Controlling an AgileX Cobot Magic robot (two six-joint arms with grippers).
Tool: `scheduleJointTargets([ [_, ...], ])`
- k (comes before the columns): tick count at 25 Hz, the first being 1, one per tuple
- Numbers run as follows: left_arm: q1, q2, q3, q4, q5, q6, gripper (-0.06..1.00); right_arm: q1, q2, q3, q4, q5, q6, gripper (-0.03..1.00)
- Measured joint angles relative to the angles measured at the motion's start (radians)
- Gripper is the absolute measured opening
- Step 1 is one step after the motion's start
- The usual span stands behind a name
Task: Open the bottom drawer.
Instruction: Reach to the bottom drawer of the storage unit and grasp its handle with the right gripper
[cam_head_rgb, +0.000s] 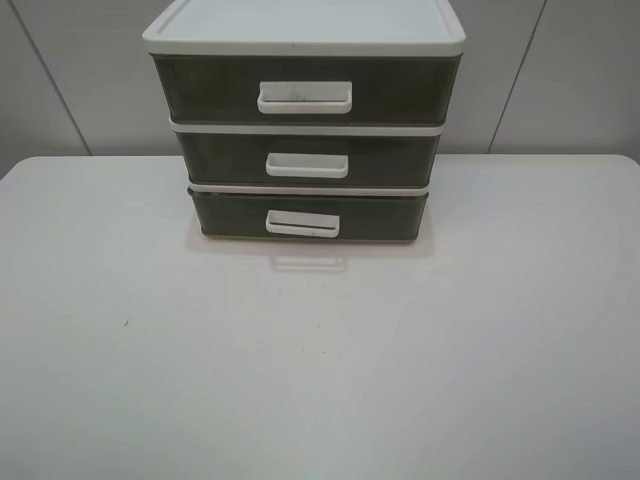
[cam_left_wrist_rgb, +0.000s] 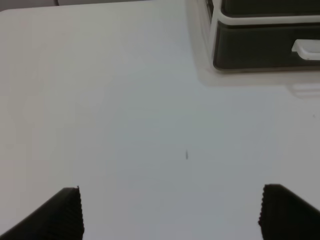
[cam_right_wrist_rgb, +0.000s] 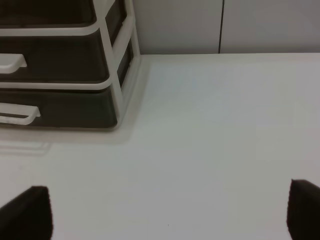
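Bottom drawer occupies the lowest tier of a three-tier unit with a white frame, standing on the desk. The drawer front sits flush with the frame, so the drawer reads as closed.

**Position relative to the end effectors**
- Left end effector: the bottom drawer lies ahead of it and off toward the right arm's side, well apart.
- Right end effector: the bottom drawer lies ahead of it and off toward the left arm's side, well apart.
- Neither arm is clearly nearer, and neither shows in the exterior high view.

**End effector state**
- Both stand wide apart and hold nothing. Only bare desk lies between the fingertips of each.

**Handle**
- The handle is a white rectangular loop centred on the drawer front.
- Its long axis runs level, parallel to the front and across the pull direction.
- Judgement: either end effector must travel forward and inward to reach it, then draw back toward the robot.

**Materials and shapes**
- Drawer: smoky grey-brown translucent plastic, smooth, box-shaped.
- Upper drawers: matching, closed.
- Desk: white, smooth, faintly reflecting the handle.
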Motion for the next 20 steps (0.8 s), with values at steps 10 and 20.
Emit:
scheduleJointTargets([
  [10, 0.000, 0.000, 0.000, 0.000, 0.000, 0.000, 0.72, 0.000, 0.000, 0.000, -0.001, 0.000, 0.008, 0.82],
  [20, 0.000, 0.000, 0.000, 0.000, 0.000, 0.000, 0.72, 0.000, 0.081, 0.000, -0.005, 0.000, 0.008, 0.82],
])
